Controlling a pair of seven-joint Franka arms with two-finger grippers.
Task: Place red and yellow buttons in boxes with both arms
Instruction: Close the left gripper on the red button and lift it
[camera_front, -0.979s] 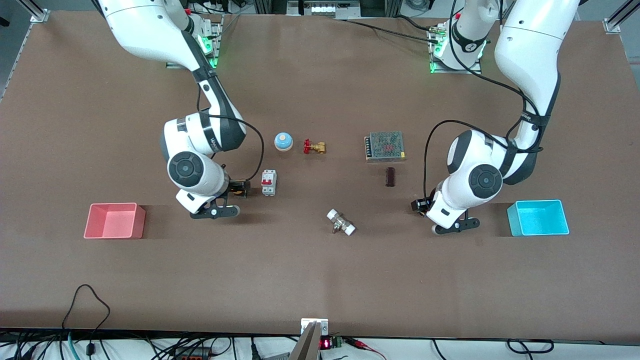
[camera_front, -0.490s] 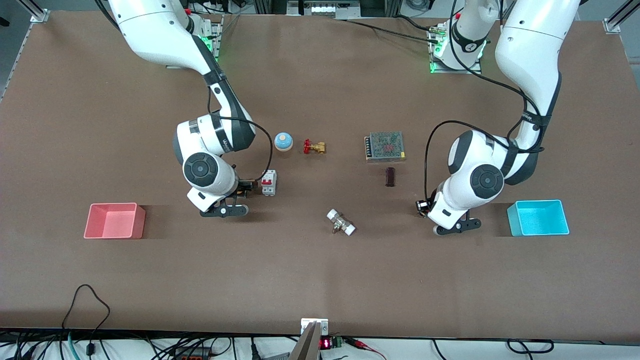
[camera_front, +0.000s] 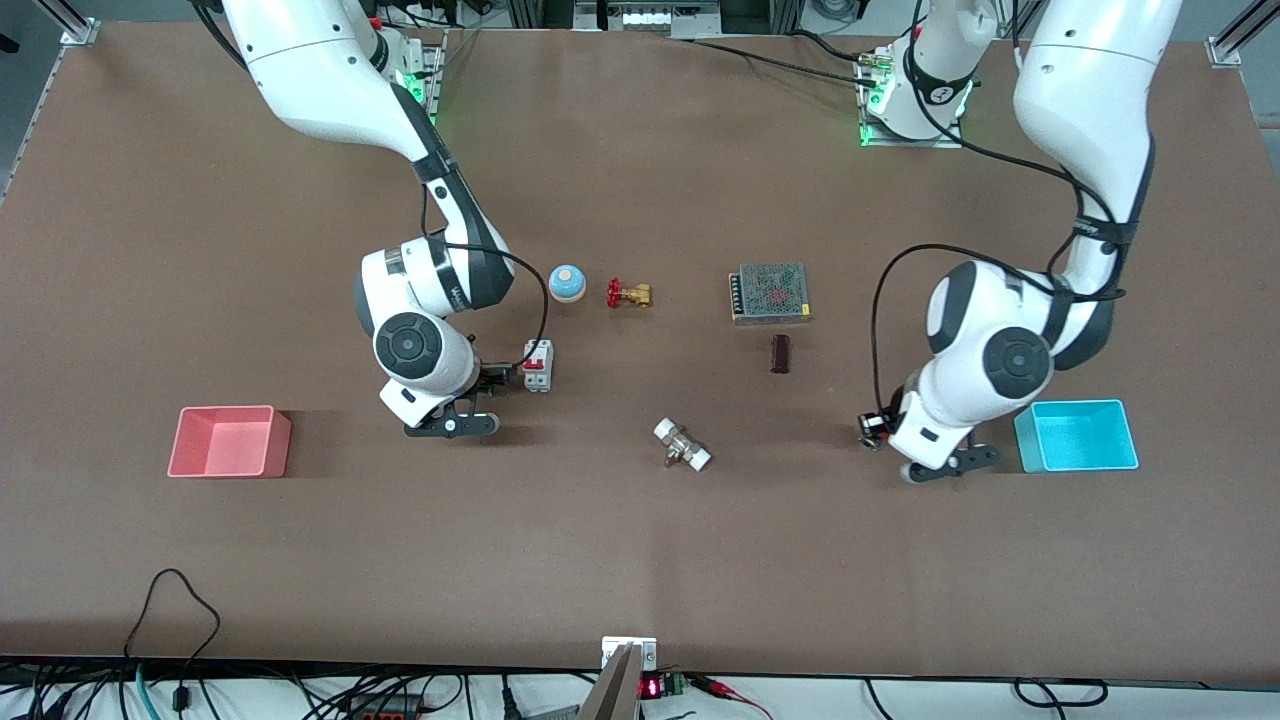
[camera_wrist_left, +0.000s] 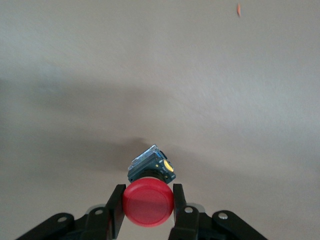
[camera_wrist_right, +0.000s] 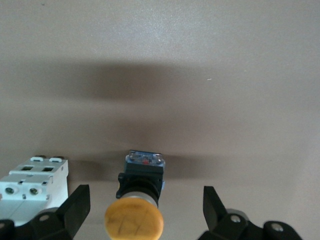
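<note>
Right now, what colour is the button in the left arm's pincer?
Red button, black base; clearest in the left wrist view.

The table (camera_front: 640, 560) has a matt brown surface with a fine, even texture. The red button (camera_wrist_left: 148, 203) and yellow button (camera_wrist_right: 134, 220) have smooth plastic caps of dull sheen; the pink-red box (camera_front: 228, 441) and cyan box (camera_front: 1077, 436) look like smooth moulded plastic. Both the left tool (camera_wrist_left: 148, 212) and right tool (camera_wrist_right: 145, 210) have matt black fingers.

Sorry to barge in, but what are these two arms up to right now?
The left gripper is shut on the red button, held in the air near the cyan box. The right gripper is open around the yellow button, beside the circuit breaker. The pink-red box holds nothing yet.
</note>
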